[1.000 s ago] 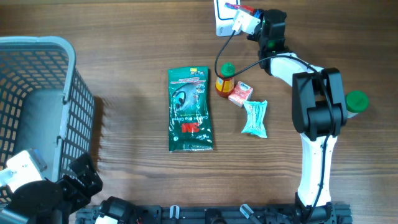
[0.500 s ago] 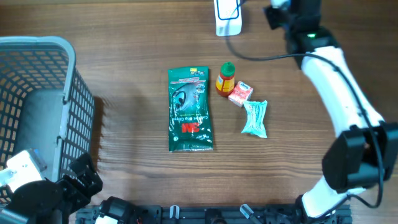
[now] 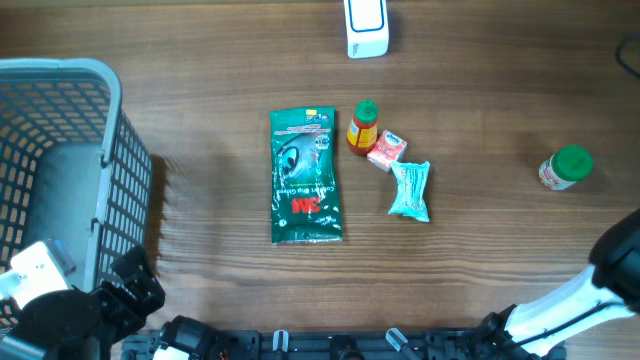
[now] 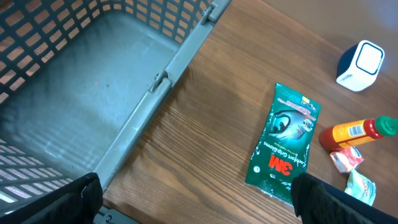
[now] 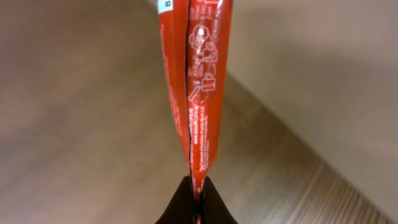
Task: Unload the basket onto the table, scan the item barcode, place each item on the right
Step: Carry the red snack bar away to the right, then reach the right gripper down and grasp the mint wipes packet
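Lost the right gripper (image 5: 196,200) from overhead: a second ago seen at the far edge beside the white box-shaped barcode scanner (image 3: 366,27), now swung off to the right, with only a stretch of the black-and-white right arm (image 3: 615,265) left in the near right corner. Picked it up again in its wrist view, pinched fully shut on the end seam of a slim red foil sachet (image 5: 196,87) with white print, held clear above the blurred wooden tabletop (image 5: 323,193). Noted the left gripper (image 4: 196,186) unchanged, spread wide and empty, by the grey plastic mesh basket (image 4: 155,87). Saw no shift among the green 3M pouch (image 3: 305,176), orange green-capped bottle (image 3: 363,127), pink packet (image 3: 387,149) and teal wrapper (image 3: 410,190). Uncovered now on the right: green-lidded jar (image 3: 565,167).
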`<state>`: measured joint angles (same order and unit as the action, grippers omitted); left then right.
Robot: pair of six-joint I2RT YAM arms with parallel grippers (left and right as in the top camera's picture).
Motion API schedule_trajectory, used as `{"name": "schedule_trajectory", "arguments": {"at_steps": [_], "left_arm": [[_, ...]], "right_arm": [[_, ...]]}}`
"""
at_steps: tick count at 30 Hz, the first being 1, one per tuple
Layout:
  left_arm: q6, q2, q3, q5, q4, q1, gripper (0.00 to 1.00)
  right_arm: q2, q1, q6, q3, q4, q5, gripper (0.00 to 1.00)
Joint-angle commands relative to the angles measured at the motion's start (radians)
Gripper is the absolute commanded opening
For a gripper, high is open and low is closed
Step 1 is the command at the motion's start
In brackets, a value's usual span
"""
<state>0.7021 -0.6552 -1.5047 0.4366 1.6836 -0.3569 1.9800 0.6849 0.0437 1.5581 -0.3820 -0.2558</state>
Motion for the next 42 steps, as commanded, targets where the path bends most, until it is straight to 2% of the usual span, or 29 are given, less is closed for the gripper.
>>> {"name": "schedule_trajectory", "arguments": {"at_steps": [1, 2, 3, 4, 5, 9, 12, 14, 16, 19, 24, 25, 26, 28, 32, 34, 36, 42], "left_arm": [[0.013, 0.001, -0.002, 0.006, 0.000, 0.005, 1.00], [0.013, 0.001, -0.002, 0.006, 0.000, 0.005, 1.00], [0.013, 0.001, -0.002, 0.006, 0.000, 0.005, 1.00], [0.013, 0.001, -0.002, 0.006, 0.000, 0.005, 1.00], [0.013, 0.001, -0.002, 0.006, 0.000, 0.005, 1.00], [0.013, 0.001, -0.002, 0.006, 0.000, 0.005, 1.00], [0.013, 0.001, -0.002, 0.006, 0.000, 0.005, 1.00], [0.013, 0.001, -0.002, 0.006, 0.000, 0.005, 1.00], [0.013, 0.001, -0.002, 0.006, 0.000, 0.005, 1.00], [0.013, 0.001, -0.002, 0.006, 0.000, 0.005, 1.00], [0.013, 0.001, -0.002, 0.006, 0.000, 0.005, 1.00], [0.013, 0.001, -0.002, 0.006, 0.000, 0.005, 1.00], [0.013, 0.001, -0.002, 0.006, 0.000, 0.005, 1.00], [0.013, 0.001, -0.002, 0.006, 0.000, 0.005, 1.00], [0.013, 0.001, -0.002, 0.006, 0.000, 0.005, 1.00], [0.013, 0.001, -0.002, 0.006, 0.000, 0.005, 1.00], [0.013, 0.001, -0.002, 0.006, 0.000, 0.005, 1.00], [0.013, 0.001, -0.002, 0.006, 0.000, 0.005, 1.00]], "right_arm": [[0.102, 0.032, -0.053, -0.015, -0.027, 0.045, 0.05], [0.116, 0.043, -0.093, -0.015, -0.032, 0.047, 0.13], [0.118, 0.050, -0.134, -0.015, -0.039, 0.048, 0.35], [0.114, 0.056, -0.167, -0.012, -0.048, 0.048, 0.75], [0.101, 0.056, -0.172, 0.000, -0.068, 0.057, 1.00], [-0.047, 0.017, -0.191, 0.035, -0.154, 0.277, 1.00], [-0.218, -0.051, -0.297, 0.035, -0.203, 0.437, 1.00], [-0.311, -0.113, -0.396, 0.035, -0.276, 0.451, 1.00], [-0.399, -0.206, -0.467, 0.035, -0.394, 0.462, 1.00], [-0.469, -0.383, -0.459, 0.035, -0.551, 0.444, 1.00], [-0.450, -0.726, -0.462, -0.042, -0.718, 0.444, 1.00], [-0.440, -0.786, -0.462, -0.074, -0.734, 0.432, 0.96], [-0.426, -0.866, -0.463, -0.124, -0.737, 0.388, 0.86], [-0.402, -1.026, -0.519, -0.238, -0.718, 0.209, 0.78], [-0.389, -1.178, -0.600, -0.365, -0.639, -0.015, 0.82], [-0.376, -1.218, -0.589, -0.440, -0.520, -0.077, 0.82], [-0.352, -1.225, -0.581, -0.486, -0.442, -0.091, 0.76], [-0.238, -1.225, -0.541, -0.497, -0.367, -0.091, 0.59]]}}
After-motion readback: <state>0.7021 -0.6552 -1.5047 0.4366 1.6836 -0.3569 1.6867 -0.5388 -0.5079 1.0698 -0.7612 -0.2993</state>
